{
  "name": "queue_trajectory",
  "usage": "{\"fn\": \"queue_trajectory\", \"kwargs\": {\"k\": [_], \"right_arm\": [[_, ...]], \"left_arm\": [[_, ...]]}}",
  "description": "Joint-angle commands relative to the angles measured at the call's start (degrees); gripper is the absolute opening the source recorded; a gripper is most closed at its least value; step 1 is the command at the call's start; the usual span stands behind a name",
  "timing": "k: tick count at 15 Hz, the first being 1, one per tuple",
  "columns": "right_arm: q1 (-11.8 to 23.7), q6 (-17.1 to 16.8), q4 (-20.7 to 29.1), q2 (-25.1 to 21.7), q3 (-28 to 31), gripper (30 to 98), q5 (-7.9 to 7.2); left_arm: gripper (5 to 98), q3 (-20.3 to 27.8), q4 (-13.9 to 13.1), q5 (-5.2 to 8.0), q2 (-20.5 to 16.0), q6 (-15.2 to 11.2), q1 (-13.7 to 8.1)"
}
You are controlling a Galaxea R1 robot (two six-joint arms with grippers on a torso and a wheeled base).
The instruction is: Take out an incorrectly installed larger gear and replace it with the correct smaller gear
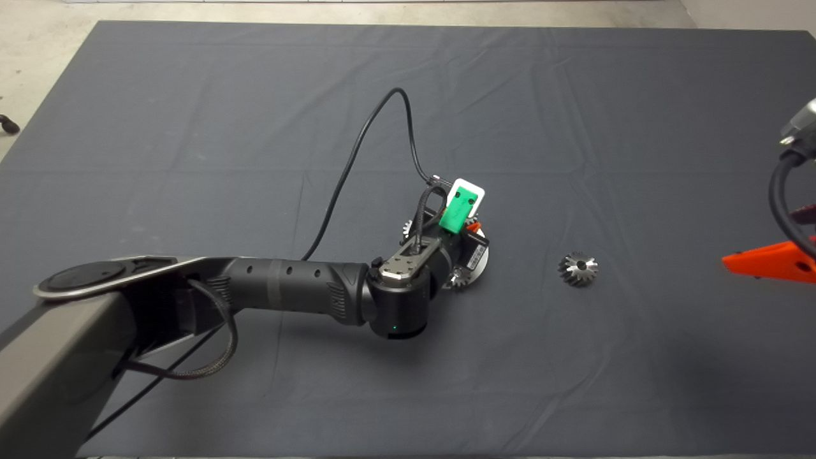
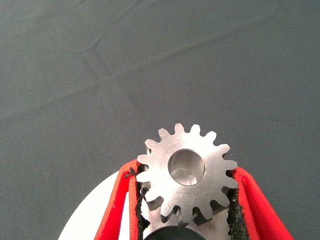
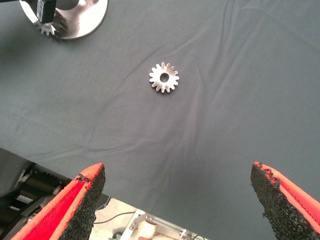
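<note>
- My left gripper (image 2: pixel 184 200) is pinching the smaller gear (image 2: pixel 186 172) between its black pads, one pad on each toothed side, over a round silver base plate (image 1: pixel 479 260) near the middle of the table (image 1: pixel 191 95).
- In the left wrist view the gear sits flat with its centre hole open and unthreaded; a dark rounded shape shows just below it, which I cannot identify. I cannot tell whether the gear is on a shaft yet.
- Other small spur gears (image 1: pixel 456 276) peek out at the plate's edge under my wrist in the head view.
- The larger gear (image 1: pixel 578 268) lies on the mat well clear of the plate, towards my right side, so I judge the removal done.
- My right gripper (image 1: pixel 768 262) waits at the table's right edge, fingers spread wide and holding nothing.
- Risks as I see them: the pads bear on tooth tips only, so the gear could rotate or slip out; a slight tilt could jam the bore on its post; teeth meeting crest to crest with a neighbour would stop it seating; letting go early could send it rolling off the plate.
</note>
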Motion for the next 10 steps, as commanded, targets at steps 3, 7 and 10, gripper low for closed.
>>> {"fn": "queue_trajectory", "kwargs": {"k": [3, 7, 10], "right_arm": [[0.9, 0.26, 1.52, -0.06, 0.36, 77.3, -1.36], [0.9, 0.34, 1.52, -0.06, 0.36, 77.3, -1.36], [0.9, 0.35, 1.52, -0.06, 0.36, 77.3, -1.36]], "left_arm": [[29.3, -0.22, -0.22, -0.12, 1.68, 0.33, -0.09], [29.4, -0.97, -0.22, -0.16, 1.68, 0.24, 0.0], [29.3, -2.28, 0.92, -0.16, 1.77, 0.06, 0.0]]}}
